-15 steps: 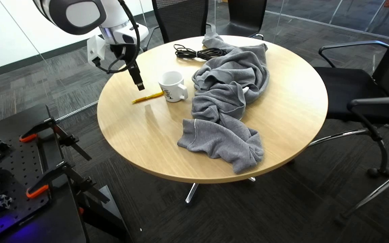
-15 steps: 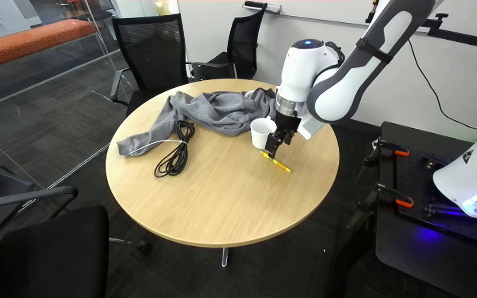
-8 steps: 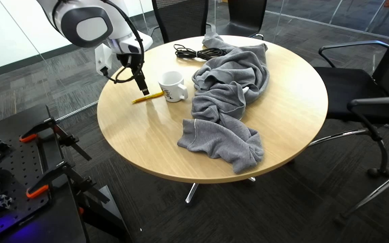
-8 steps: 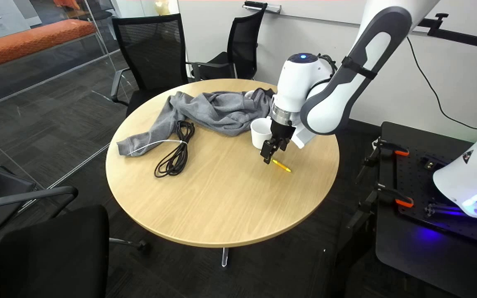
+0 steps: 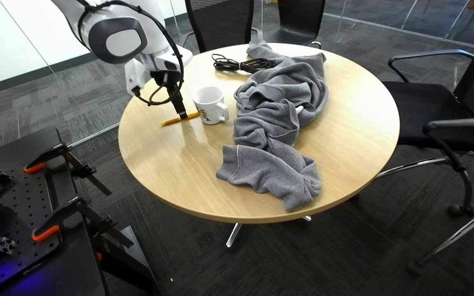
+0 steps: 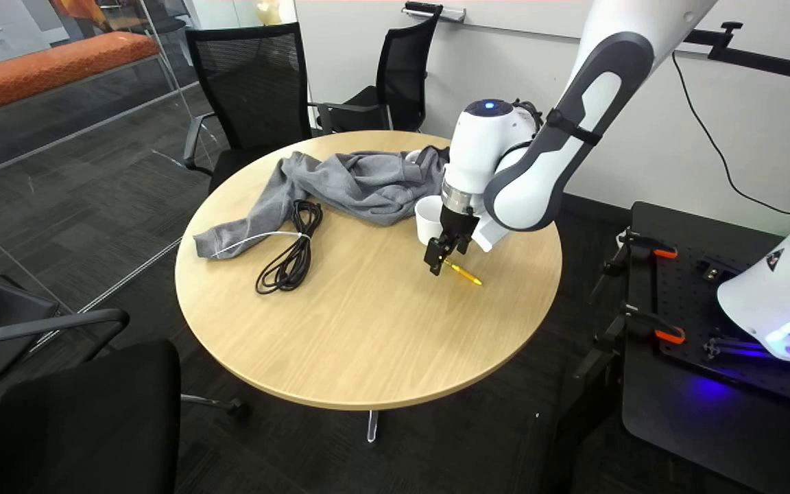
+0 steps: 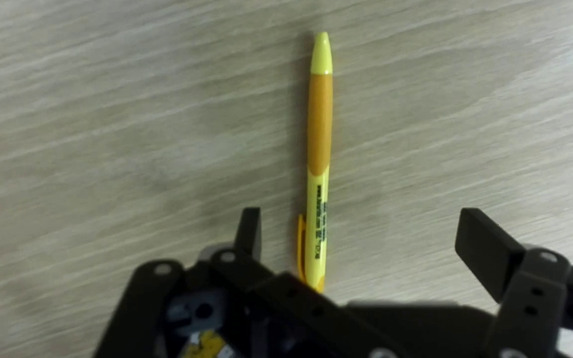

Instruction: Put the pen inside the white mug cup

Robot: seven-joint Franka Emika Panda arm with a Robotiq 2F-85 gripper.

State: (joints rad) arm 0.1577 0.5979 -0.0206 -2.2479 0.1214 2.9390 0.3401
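Observation:
The yellow and orange pen (image 5: 171, 121) lies flat on the round wooden table, close to the white mug (image 5: 209, 107), in both exterior views. The mug stands upright with its handle turned away from the pen. My gripper (image 5: 183, 115) is low over the pen's mug-side part. In an exterior view the gripper (image 6: 446, 256) hides part of the pen (image 6: 467, 274) and of the mug (image 6: 426, 221). In the wrist view my gripper (image 7: 361, 223) is open, with the pen (image 7: 320, 124) between its fingers, nearer the left one and touching neither. The pen's clip end is partly hidden by the gripper.
A crumpled grey sweater (image 5: 282, 98) lies across the table (image 5: 167, 164) beyond the mug. A coiled black cable (image 6: 292, 254) lies next to the sweater. Black chairs (image 6: 251, 89) stand around the table. A dark bench with clamps (image 5: 47, 197) stands beside it.
My gripper has come down toward the table and shifted along the pen toward its mug end. It has stayed open. The pen and the mug have not moved.

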